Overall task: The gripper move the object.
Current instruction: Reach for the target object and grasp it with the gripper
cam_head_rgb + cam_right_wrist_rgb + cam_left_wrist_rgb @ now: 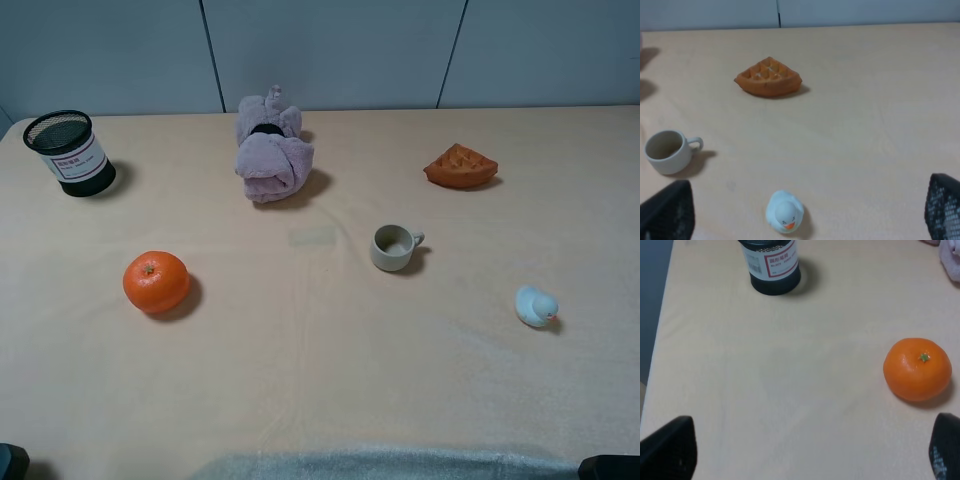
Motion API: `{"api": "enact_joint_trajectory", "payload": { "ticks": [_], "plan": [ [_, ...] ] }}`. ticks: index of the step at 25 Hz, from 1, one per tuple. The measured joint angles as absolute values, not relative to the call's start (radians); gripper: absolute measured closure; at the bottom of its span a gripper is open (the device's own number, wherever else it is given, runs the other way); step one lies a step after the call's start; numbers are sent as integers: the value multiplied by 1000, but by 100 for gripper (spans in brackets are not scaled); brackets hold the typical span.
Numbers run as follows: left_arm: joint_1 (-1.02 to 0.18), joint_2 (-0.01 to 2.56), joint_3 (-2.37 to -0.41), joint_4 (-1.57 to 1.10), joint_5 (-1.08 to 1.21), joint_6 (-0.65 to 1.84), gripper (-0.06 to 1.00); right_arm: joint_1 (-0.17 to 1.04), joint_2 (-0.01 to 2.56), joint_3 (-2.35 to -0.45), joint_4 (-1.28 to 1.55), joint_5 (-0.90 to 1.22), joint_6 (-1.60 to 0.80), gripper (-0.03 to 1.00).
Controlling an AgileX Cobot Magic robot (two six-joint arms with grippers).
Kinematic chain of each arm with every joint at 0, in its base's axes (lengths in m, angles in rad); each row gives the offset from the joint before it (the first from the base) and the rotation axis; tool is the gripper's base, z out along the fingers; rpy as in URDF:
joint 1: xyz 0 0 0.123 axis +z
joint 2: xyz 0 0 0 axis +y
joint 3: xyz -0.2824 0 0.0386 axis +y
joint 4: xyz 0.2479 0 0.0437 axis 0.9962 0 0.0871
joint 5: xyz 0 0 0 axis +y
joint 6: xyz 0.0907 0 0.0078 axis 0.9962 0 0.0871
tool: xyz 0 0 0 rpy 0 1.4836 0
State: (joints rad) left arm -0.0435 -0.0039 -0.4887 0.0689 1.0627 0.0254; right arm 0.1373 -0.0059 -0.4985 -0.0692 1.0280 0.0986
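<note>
The orange-brown waffle wedge (461, 167) with a grid top lies at the back right of the table. It also shows in the right wrist view (768, 77), far ahead of my right gripper (805, 212). That gripper is open and empty, well above the table near its front edge, with its dark fingers (667, 212) wide apart. My left gripper (807, 455) is open and empty too, above the table's front left. In the high view only dark bits of the arms show at the bottom corners.
A round orange fruit (156, 282) sits at the left. A black mesh pen cup (69, 152) stands back left and a mauve plush toy (272, 152) back centre. A small grey cup (394, 247) and a pale blue duck (535, 306) are on the right.
</note>
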Motion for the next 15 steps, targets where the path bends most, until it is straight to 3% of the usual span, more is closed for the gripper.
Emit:
{"api": "enact_joint_trajectory", "payload": {
  "ticks": [15],
  "plan": [
    [-43,-4,-489,69,1063,25,3,137,-6,-499,-69,1028,99,28]
  ]
}}
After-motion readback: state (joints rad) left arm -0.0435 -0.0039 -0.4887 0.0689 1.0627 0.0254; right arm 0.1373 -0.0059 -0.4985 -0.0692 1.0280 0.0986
